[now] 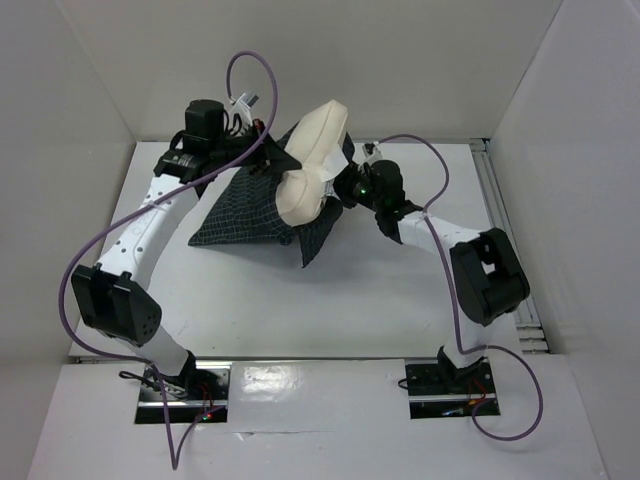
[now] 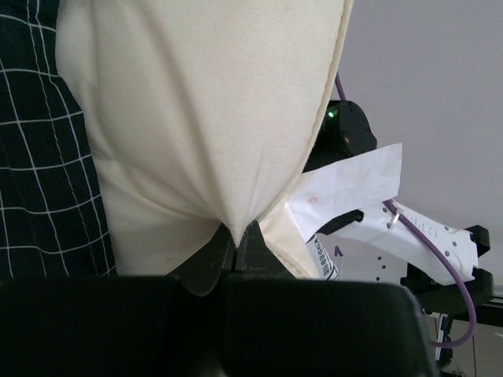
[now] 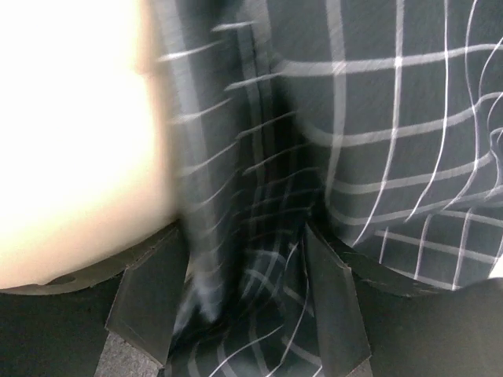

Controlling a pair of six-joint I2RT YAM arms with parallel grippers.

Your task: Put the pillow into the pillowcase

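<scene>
The cream pillow (image 1: 318,160) is held up off the table, its lower half inside the dark checked pillowcase (image 1: 245,205), which drapes down to the tabletop. My left gripper (image 2: 236,236) is shut on a pinched fold of the pillow (image 2: 204,102), with the pillowcase (image 2: 39,157) to its left and the pillow's white tag (image 2: 346,184) to its right. My right gripper (image 3: 244,298) stands open at the pillowcase's right edge. Blurred pillowcase cloth (image 3: 393,118) hangs loose between its spread fingers (image 3: 149,298), and the pillow (image 3: 71,141) is at the left. From above, the left gripper (image 1: 262,133) is at the left side of the bundle and the right gripper (image 1: 345,185) beside it.
White walls enclose the white table (image 1: 300,300) on three sides. Purple cables (image 1: 250,70) loop over both arms. A metal rail (image 1: 505,230) runs along the table's right edge. The right arm (image 2: 409,236) shows behind the pillow in the left wrist view.
</scene>
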